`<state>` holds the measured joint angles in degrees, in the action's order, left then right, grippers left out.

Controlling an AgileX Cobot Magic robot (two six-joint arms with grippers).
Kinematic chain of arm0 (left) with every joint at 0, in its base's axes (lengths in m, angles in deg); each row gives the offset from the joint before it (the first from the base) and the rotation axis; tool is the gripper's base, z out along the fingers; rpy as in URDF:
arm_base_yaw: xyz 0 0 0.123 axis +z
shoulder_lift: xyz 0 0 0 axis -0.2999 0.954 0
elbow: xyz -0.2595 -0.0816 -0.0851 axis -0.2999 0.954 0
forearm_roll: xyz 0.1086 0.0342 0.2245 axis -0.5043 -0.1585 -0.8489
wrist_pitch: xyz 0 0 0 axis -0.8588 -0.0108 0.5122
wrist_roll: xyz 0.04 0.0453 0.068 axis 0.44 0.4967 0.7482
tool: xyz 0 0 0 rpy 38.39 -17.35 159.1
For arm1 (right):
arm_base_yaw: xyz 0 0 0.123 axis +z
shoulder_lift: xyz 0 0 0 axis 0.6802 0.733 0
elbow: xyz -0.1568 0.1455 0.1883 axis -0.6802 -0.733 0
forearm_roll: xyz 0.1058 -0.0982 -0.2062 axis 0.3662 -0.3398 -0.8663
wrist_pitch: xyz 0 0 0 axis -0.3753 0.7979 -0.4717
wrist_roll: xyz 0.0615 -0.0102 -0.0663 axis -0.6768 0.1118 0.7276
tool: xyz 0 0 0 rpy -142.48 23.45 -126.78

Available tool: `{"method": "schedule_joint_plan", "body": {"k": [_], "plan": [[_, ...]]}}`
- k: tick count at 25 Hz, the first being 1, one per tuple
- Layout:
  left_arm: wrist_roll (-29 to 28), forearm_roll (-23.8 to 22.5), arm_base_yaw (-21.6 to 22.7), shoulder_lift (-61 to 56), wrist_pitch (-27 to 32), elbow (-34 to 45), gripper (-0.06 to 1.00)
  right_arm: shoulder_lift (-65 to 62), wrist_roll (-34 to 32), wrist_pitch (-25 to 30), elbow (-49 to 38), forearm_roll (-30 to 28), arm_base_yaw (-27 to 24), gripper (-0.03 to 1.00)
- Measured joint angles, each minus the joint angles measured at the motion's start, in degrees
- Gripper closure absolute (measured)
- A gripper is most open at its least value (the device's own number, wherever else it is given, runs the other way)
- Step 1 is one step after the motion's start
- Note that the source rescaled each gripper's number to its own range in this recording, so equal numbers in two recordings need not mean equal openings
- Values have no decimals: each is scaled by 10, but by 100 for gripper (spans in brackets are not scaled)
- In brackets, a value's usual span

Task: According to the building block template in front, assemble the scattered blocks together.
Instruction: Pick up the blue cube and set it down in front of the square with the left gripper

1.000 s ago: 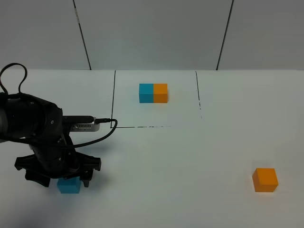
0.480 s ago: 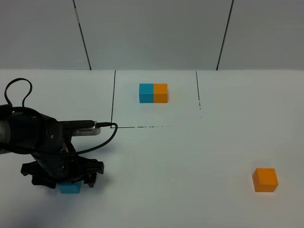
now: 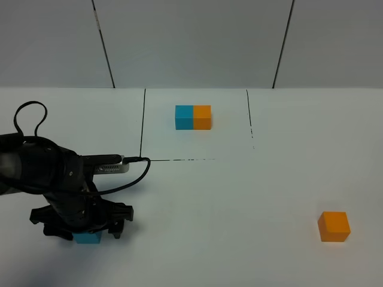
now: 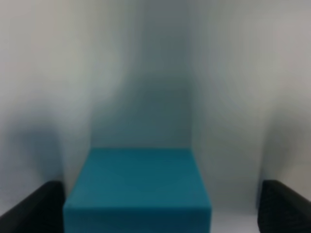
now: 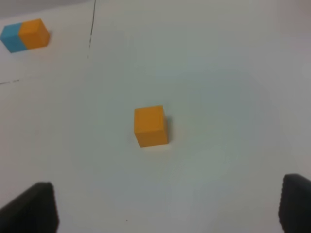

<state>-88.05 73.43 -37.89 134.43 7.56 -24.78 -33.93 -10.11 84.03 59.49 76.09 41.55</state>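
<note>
A lab test bench: bare white table [image 3: 239,197] ruled with black lines [image 3: 143,122]; plain grey panelled wall [image 3: 191,42] behind.

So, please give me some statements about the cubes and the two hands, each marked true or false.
The left hand stands open around the loose cyan-blue matte cube. True.
The loose orange matte cube touches that blue cube. False: they lie far apart, at opposite sides of the high view.
The right hand is shut on the orange cube. False: it is open, and the cube lies free ahead of it.
The joined blue-and-orange two-colour bar shows blue on its left in the high view. True.
</note>
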Motion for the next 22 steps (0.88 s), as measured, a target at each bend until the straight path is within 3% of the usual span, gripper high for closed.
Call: {"method": "schedule_joint_plan", "body": {"k": [8,15,22], "plan": [[-1,-1,0,1,10,-2,32,0,0,0,0,0,0,15],[0,-4,0,1,27,-2,52,0,0,0,0,0,0,15],[-1,-2,0,1,38,-2,79,0,0,0,0,0,0,15]]}}
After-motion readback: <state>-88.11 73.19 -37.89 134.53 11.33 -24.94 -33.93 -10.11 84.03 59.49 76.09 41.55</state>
